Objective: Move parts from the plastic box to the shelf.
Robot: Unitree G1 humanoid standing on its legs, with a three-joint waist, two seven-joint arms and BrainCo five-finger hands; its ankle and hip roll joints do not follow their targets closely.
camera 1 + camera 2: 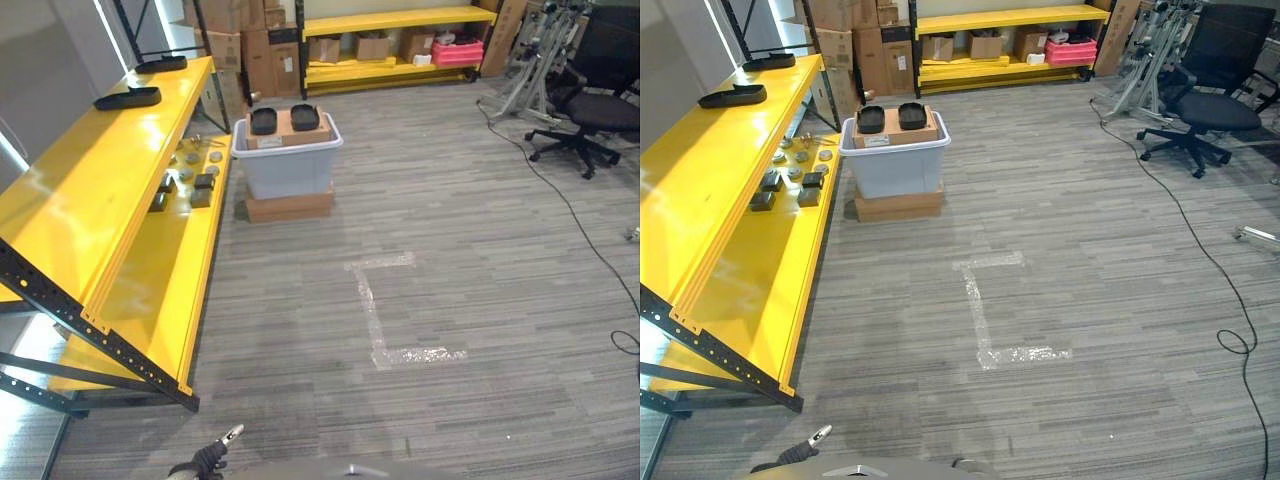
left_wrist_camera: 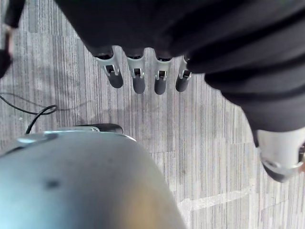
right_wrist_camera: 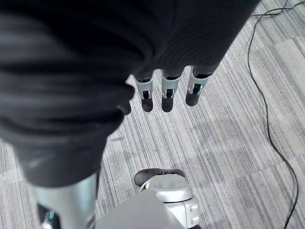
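A pale grey plastic box [image 1: 287,168] stands on a flat cardboard box on the floor, far ahead and beside the yellow shelf [image 1: 100,200]. In it a cardboard carton carries two black parts [image 1: 264,121] [image 1: 305,117]. Two more black parts [image 1: 128,98] [image 1: 160,64] lie on the shelf's top board. Small metal pieces [image 1: 195,180] sit on the lower board. My left hand [image 2: 138,78] hangs over the carpet with straight fingers, empty, and it peeks in at the bottom edge [image 1: 210,457]. My right hand [image 3: 167,93] also hangs open and empty over the floor.
White tape marks [image 1: 378,318] cross the carpet between me and the box. A black office chair [image 1: 592,110] and a metal stand are at the back right. A second yellow shelf [image 1: 395,45] with cartons and a pink crate lines the back wall. A thin cable [image 1: 580,220] runs along the right.
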